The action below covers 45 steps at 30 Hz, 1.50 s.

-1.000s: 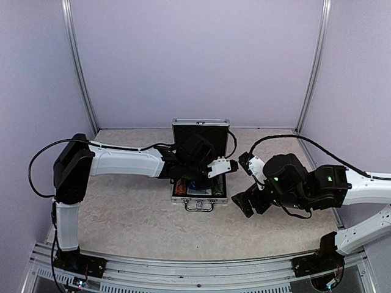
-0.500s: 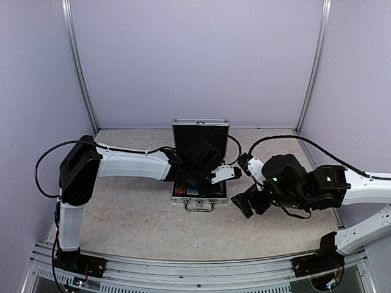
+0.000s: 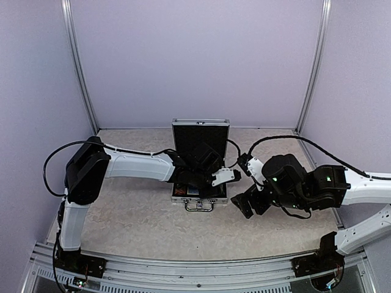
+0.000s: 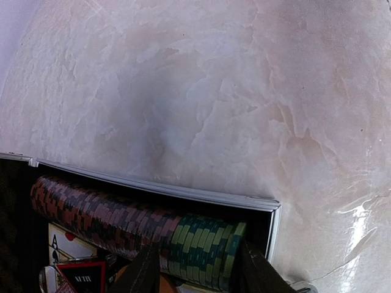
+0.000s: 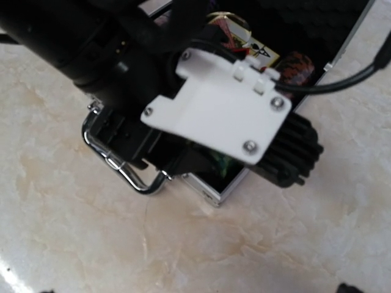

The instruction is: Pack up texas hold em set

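Overhead: the silver case lies open between the arms, lid upright. The left gripper reaches inside; the right gripper hangs just beside the case, jaws spread and empty. Left wrist: fingers appear clamped on the green chips ending a red-black row at the corner wall, a detail hidden from above. Let go crooked, they could topple or jam there. Right wrist alone shows how tightly the left arm crowds the corner by the handle.
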Tool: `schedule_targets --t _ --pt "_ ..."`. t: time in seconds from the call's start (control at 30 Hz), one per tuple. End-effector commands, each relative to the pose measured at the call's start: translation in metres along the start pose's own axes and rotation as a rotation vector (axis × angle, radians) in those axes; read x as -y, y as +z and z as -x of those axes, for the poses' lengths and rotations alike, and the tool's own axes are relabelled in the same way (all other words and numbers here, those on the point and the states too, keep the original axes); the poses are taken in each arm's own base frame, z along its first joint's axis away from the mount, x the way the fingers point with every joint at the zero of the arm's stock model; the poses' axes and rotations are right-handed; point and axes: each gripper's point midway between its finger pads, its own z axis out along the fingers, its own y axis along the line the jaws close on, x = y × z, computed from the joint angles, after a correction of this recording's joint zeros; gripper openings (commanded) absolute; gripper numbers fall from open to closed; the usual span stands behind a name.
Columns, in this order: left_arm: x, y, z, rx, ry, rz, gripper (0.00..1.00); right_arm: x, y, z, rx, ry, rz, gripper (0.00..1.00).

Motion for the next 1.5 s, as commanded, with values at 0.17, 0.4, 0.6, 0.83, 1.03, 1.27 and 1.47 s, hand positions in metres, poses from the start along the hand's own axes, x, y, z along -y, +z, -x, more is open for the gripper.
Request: schedule_targets --t 0.17,0.4,0.6,0.83,1.03,1.27,1.47 --pt "-0.014 -0.067 0.045 0.206 -0.18 0.018 0.56 0.01 -0.002 0.021 0.065 0.03 -0.047 1.0" --pt "-0.038 -0.128 0.039 0.222 -0.353 0.176 0.66 0.036 0.012 0.03 0.075 0.105 -0.11 1.0" --pt "-0.115 -0.22 0.024 0.424 -0.674 0.303 0.99 0.08 0.017 0.075 0.198 0.284 -0.077 1.0" --pt "-0.208 -0.312 -0.015 0.708 -0.962 0.447 0.99 0.118 0.049 0.118 0.252 0.459 0.008 1.0" --pt "-0.277 -0.313 -0.017 0.758 -0.966 0.469 0.99 0.091 0.098 0.096 0.18 0.61 0.289 0.81" --pt "-0.305 -0.248 -0.016 0.764 -0.934 0.294 0.93 0.064 0.119 0.06 0.135 0.731 0.492 0.39" --pt "-0.295 -0.205 -0.011 0.766 -0.899 0.137 0.82 0.056 0.131 0.03 0.09 0.85 0.65 0.05"
